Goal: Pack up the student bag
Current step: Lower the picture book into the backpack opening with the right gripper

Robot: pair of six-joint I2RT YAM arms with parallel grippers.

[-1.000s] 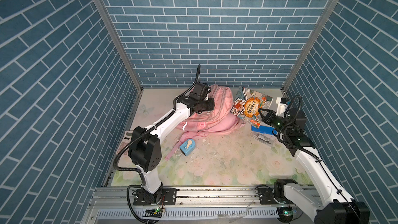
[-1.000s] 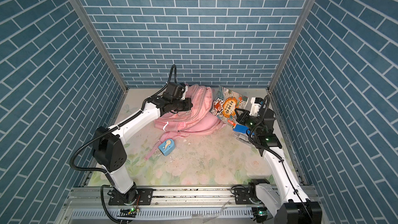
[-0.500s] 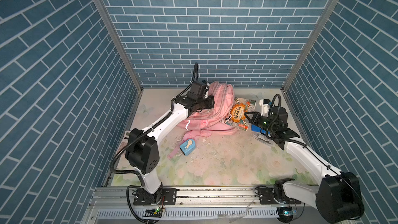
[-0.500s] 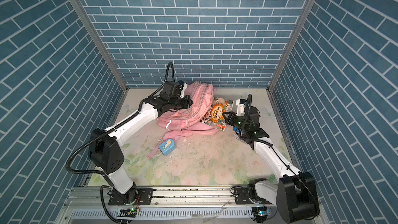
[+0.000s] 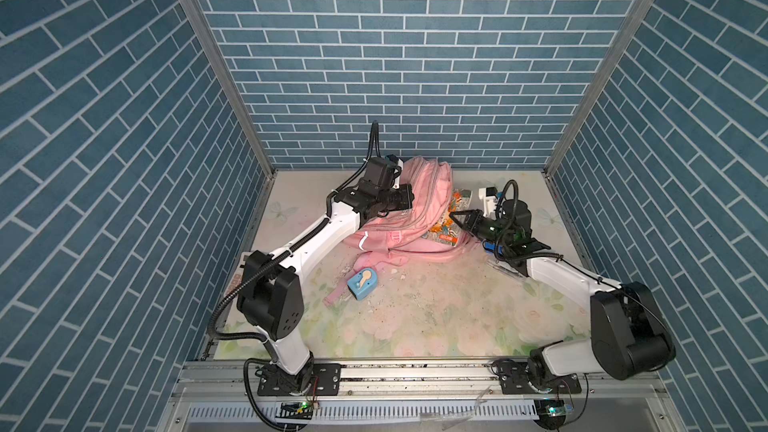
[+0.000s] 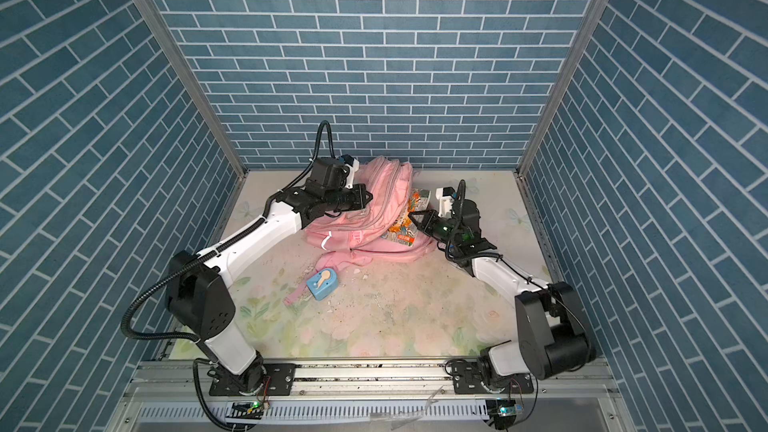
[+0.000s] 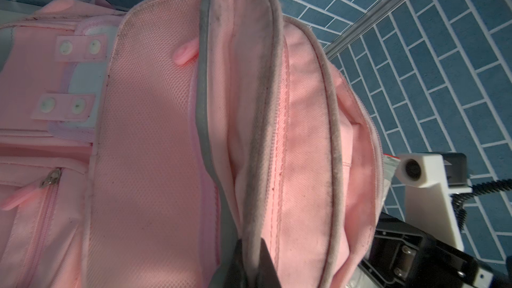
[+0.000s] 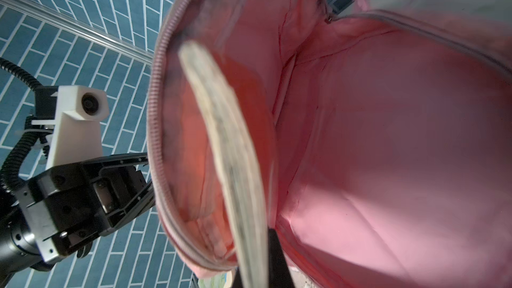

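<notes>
A: Fig. 1: where does the student bag [image 5: 419, 205] lie?

B: Slumped, its open mouth facing my right gripper [image 8: 264, 259]. My left gripper [image 7: 250, 261] is pinched shut on the bag's zip rim, holding it raised.

A: And the right jaws?

B: Closed on a book [image 8: 227, 145], edge-on. Its long axis runs straight from the jaws into the bag's main compartment, so I judge the right gripper, the nearer 1, makes the push.

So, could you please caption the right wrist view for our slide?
Right gripper holds a book partway inside the open student bag.
</notes>
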